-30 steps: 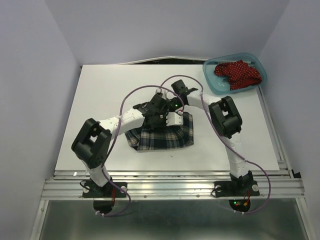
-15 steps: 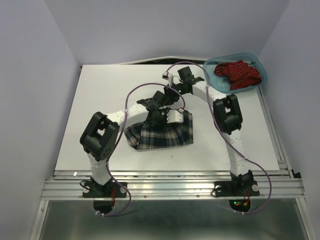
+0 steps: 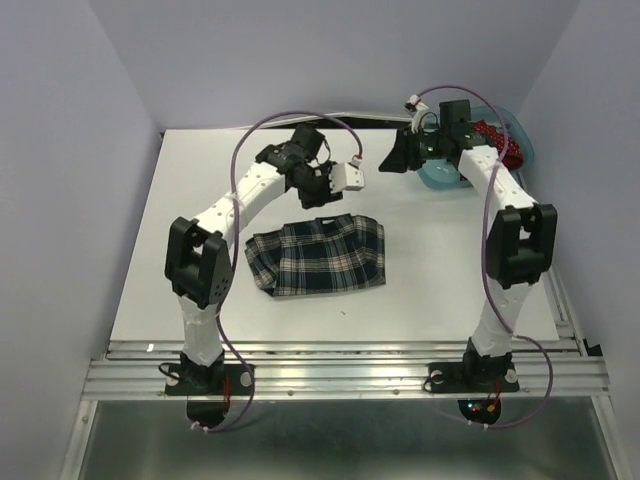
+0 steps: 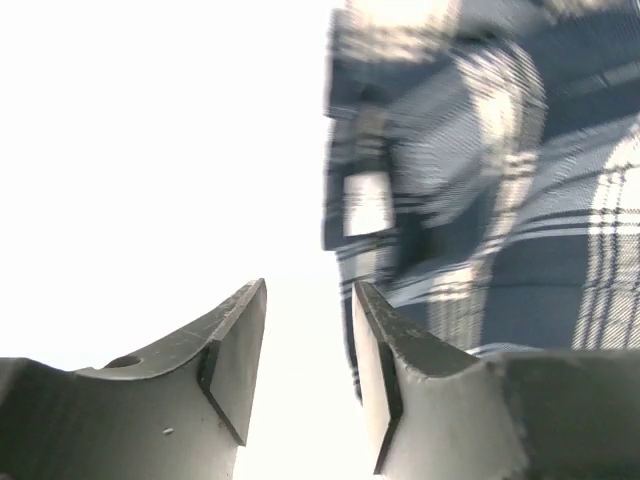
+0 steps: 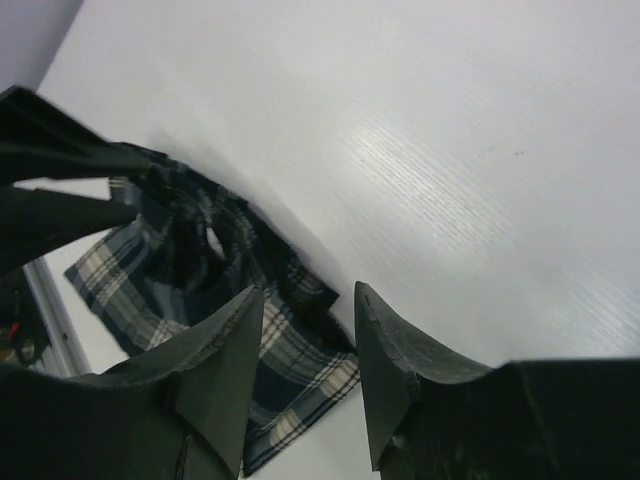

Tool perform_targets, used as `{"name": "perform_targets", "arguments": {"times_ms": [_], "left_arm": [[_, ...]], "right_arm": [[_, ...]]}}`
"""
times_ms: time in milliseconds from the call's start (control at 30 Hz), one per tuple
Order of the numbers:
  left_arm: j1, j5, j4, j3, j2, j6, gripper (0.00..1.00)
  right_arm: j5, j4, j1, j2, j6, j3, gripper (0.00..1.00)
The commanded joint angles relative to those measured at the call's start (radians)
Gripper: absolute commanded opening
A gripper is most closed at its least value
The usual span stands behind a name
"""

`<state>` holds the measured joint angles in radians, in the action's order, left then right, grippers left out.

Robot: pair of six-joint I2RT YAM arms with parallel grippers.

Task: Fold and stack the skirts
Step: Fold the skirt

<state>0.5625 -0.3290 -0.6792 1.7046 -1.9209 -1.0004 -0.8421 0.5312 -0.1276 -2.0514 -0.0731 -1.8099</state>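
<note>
plaid skirt (image 3: 318, 255) folded flat, below the left gripper (image 4: 310, 290) | red skirt (image 3: 503, 143) bunched in tub (image 3: 443, 178) just behind the right gripper (image 5: 308, 292) | both jaws slightly apart, holding nothing | roughly halfway imo, red one needs folding + stacking

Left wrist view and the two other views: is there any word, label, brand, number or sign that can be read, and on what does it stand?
No text can be read in any of the three views.
Small white label on the plaid skirt, left wrist view: too blurred to read, if it carries print at all.
Nothing else shows lettering.
</note>
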Motion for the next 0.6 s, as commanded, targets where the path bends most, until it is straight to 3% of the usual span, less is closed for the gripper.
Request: {"name": "perform_targets", "arguments": {"times_ms": [0,133,267,400,567], "left_arm": [[-0.038,-0.082,-0.178,0.183,0.032,0.061,0.51],[-0.095,-0.241,-0.194,0.141,0.117,0.204,0.51],[-0.122,-0.396,-0.046,-0.118,0.236,0.409,0.45],[-0.128,-0.475,0.193,-0.426,0.328,0.640,0.43],[-0.153,-0.525,0.367,-0.510,0.235,0.811,0.44]], "right_arm": [[-0.095,0.048,-0.037,0.164,0.004,0.050,0.47],[-0.224,0.082,-0.064,0.269,0.044,0.176,0.45],[-0.281,0.075,-0.189,0.371,0.070,0.346,0.43],[-0.282,-0.107,-0.302,0.389,0.235,0.507,0.45],[-0.207,-0.293,-0.311,0.281,0.328,0.563,0.46]]}}
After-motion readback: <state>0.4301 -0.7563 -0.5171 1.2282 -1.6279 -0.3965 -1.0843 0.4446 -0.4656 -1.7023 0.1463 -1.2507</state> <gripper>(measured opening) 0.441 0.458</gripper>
